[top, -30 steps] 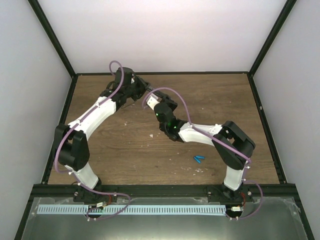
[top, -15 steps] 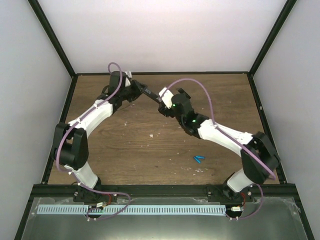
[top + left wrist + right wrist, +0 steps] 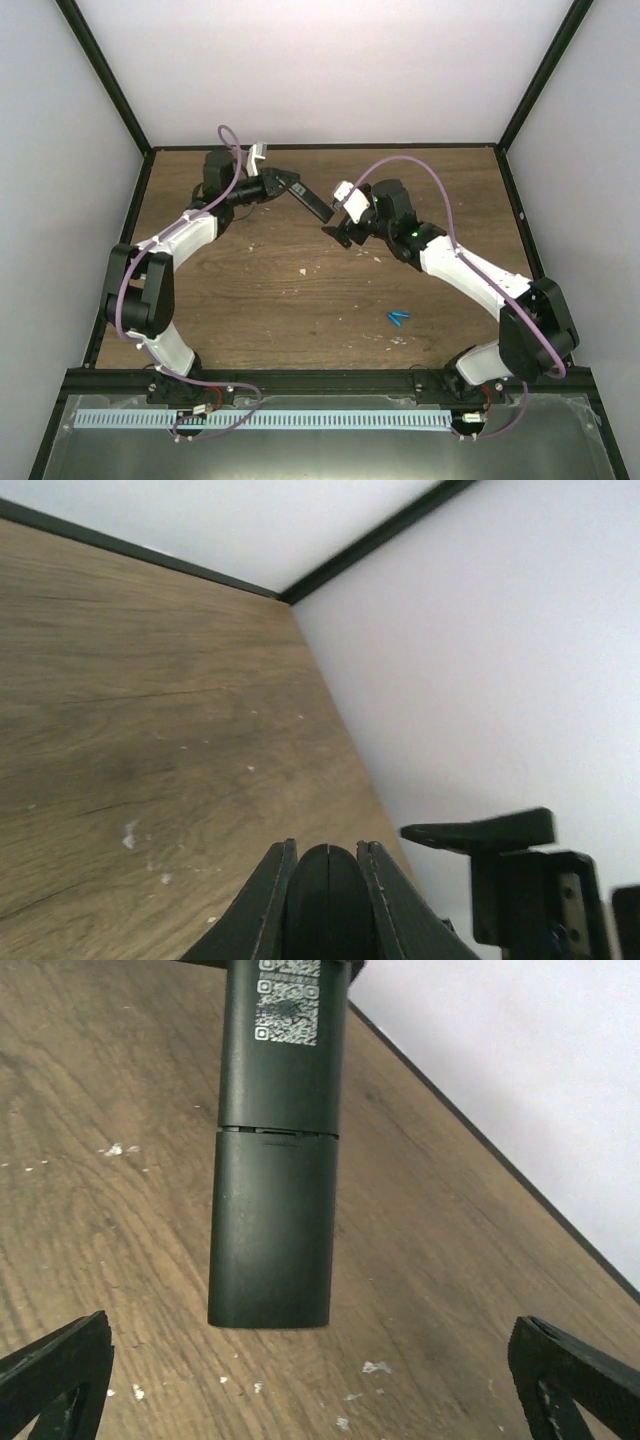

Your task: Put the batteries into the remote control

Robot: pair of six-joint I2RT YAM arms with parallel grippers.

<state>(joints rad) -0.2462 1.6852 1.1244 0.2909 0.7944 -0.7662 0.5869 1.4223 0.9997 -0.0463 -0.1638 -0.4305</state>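
The remote control point(image 3: 314, 204) is a slim black bar held above the table at the back. My left gripper point(image 3: 288, 186) is shut on its far end. In the left wrist view the remote's rounded end point(image 3: 328, 900) sits pinched between the two fingers. The right wrist view shows its back point(image 3: 275, 1160), with a QR label and a closed cover seam. My right gripper point(image 3: 340, 226) stands open just past the remote's free end, its fingertips point(image 3: 55, 1370) wide apart and touching nothing. The two blue batteries point(image 3: 398, 318) lie together on the table at the front right.
The wooden table point(image 3: 250, 290) has small white flecks scattered on it. White walls with black frame rails point(image 3: 320, 147) close it in at the back and sides. The right gripper's finger point(image 3: 480, 832) shows in the left wrist view against the wall.
My right gripper has opened wide and drawn back to the right, off the remote. The left gripper has turned the remote so that it points right, toward the right gripper.
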